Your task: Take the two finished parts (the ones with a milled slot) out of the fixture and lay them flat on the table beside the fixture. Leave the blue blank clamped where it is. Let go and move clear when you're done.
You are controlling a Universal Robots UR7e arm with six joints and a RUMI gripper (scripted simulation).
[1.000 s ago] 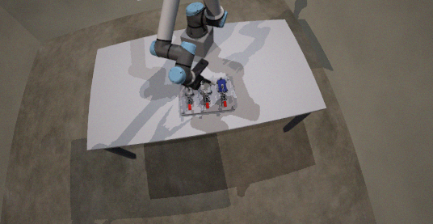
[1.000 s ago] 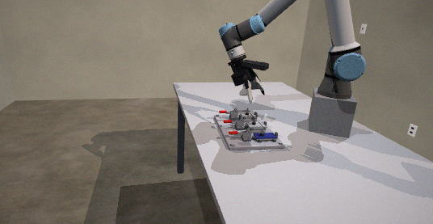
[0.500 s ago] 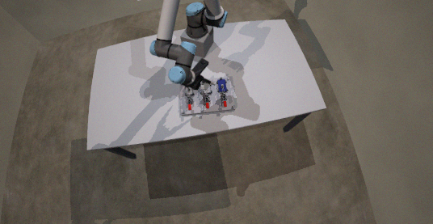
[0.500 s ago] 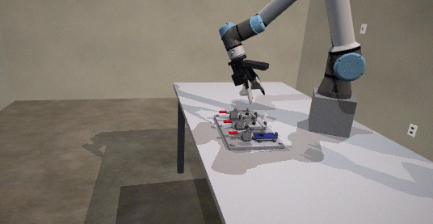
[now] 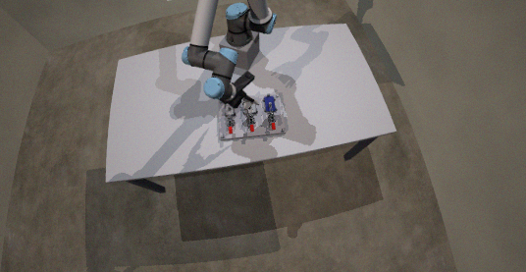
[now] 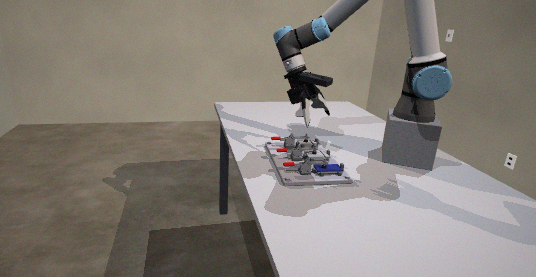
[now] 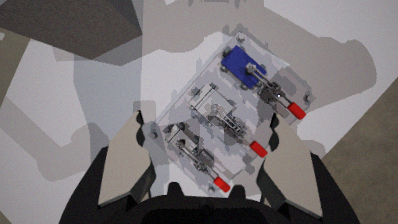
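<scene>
Nearest the front edge of the white surface (image 5: 147, 137), toward its middle: the fixture (image 5: 285, 131), a grey plate carrying three red-handled toggle clamps (image 7: 256, 148) in a row, with two grey finished parts (image 7: 186, 145) in the first and middle stations and the blue blank (image 7: 239, 65) clamped in the end station. Directly above the station opposite the blue one, clear of it: the gripper (image 7: 205, 150), fingers spread wide and holding nothing. Farthest back, by the rear edge: the arm's grey pedestal (image 6: 400, 155).
</scene>
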